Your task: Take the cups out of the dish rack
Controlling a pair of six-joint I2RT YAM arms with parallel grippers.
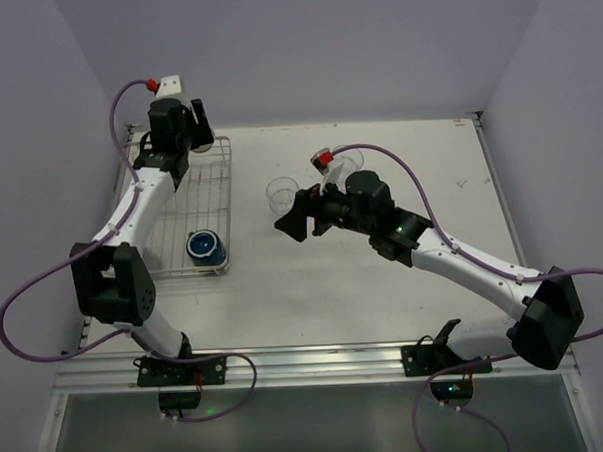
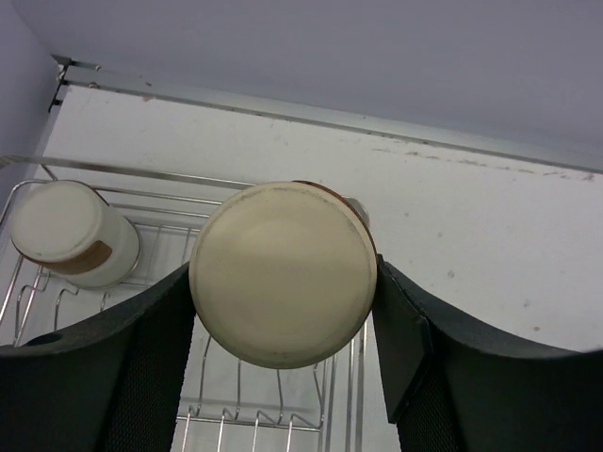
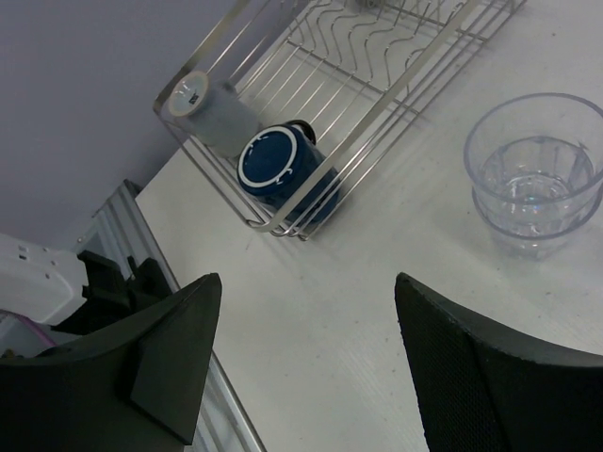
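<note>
While the left gripper (image 2: 285, 287) is closed on a tan cup (image 2: 279, 259), with its fingers (image 2: 141, 367) pressed against both sides of the cup near its cream base, the step in hand is judged to be taking this cup out at the far end of the dish rack (image 1: 195, 191). The cup sits over the rack's far right corner; whether it is clear of the wires cannot be told. The next move calls for a lift high enough to pass the rack's raised side, then a carry to the table (image 1: 315, 295) right of the rack, with a firm grip on the smooth wall.

The right gripper (image 3: 303, 306) stands wide and holds nothing. It is right of the rack, near the clear tumblers (image 3: 532, 174) stacked outside it.

Only the left wrist view shows the grip itself and a second tan cup (image 2: 73, 235) resting in the rack left of the held one; from overhead the wrist largely hides both. Only the right wrist view shows a pale blue cup (image 3: 215, 111) lying beside the navy mug (image 3: 278, 171) at the rack's near end; the overhead view shows the mug there but not plainly the pale cup.
</note>
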